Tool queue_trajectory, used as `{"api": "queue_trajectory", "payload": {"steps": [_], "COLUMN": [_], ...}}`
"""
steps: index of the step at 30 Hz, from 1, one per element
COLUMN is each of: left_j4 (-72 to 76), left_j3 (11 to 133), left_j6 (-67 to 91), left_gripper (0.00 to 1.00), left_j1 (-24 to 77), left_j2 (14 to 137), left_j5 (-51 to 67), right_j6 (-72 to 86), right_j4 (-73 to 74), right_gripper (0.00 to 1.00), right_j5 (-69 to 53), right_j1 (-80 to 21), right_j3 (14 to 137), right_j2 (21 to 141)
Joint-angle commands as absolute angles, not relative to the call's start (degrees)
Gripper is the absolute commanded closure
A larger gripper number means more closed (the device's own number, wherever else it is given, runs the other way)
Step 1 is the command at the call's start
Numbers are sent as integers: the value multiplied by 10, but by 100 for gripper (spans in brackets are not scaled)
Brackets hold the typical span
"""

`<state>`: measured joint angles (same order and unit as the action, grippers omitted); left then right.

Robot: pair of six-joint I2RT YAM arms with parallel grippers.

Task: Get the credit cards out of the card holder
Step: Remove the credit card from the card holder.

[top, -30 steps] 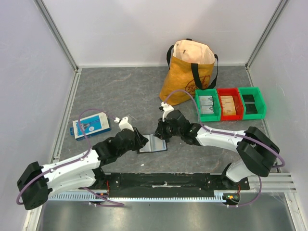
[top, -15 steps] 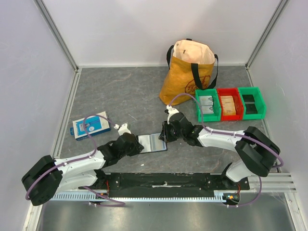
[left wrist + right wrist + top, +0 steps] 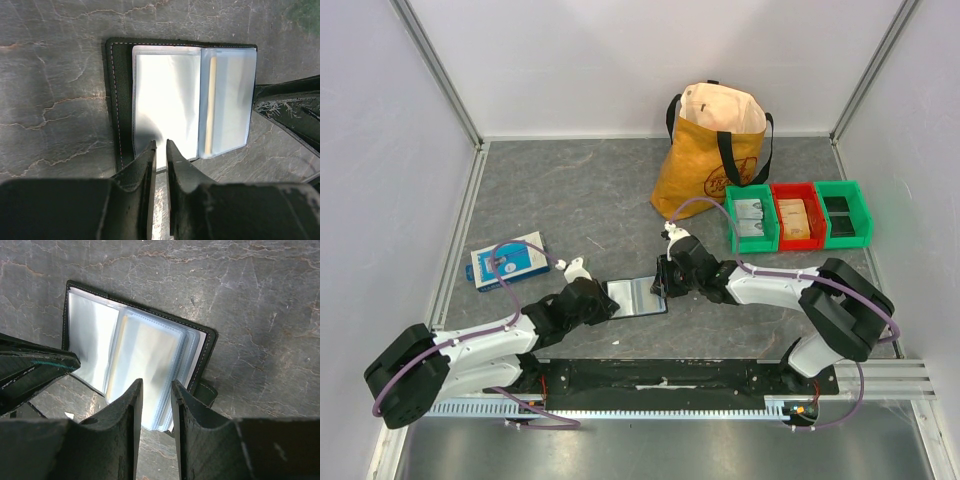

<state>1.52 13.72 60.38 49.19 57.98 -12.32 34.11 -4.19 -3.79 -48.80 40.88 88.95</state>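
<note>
Card holder (image 3: 113, 100): matt black leather-look cover with pale stitching, glossy clear plastic sleeves (image 3: 165, 95) catching glare; table (image 3: 55, 75) matt grey, stone-veined, smooth; bag (image 3: 695, 165) tan, papery-looking, with black cloth straps; bins (image 3: 796, 187) smooth shiny plastic.

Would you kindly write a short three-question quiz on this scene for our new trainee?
1. True or false: the card holder lies open on the table.
2. What colour is the middle bin of the three? A green, B red, C blue.
3. Fill in: the blue-and-white box lies nearer the ___ claw.
Key: 1 true; 2 B; 3 the left claw.
</note>
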Motion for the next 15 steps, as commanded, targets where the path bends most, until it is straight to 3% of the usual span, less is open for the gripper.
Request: {"api": "queue_trajectory", "payload": {"steps": [1, 15], "left_j4": [22, 25], "left_j3": [131, 134], "left_j6": [613, 612], "left_gripper": [81, 82], "left_j1": [488, 489], "left_j2": [584, 588], "left_j5": [-123, -118], "right_j6": [347, 346], "right_j4": [-53, -65], "right_gripper": [64, 64], "right_j5": [-44, -71], "right_j1": [-489, -490], "right_j3": [409, 412], "right_j2": [893, 907]}}
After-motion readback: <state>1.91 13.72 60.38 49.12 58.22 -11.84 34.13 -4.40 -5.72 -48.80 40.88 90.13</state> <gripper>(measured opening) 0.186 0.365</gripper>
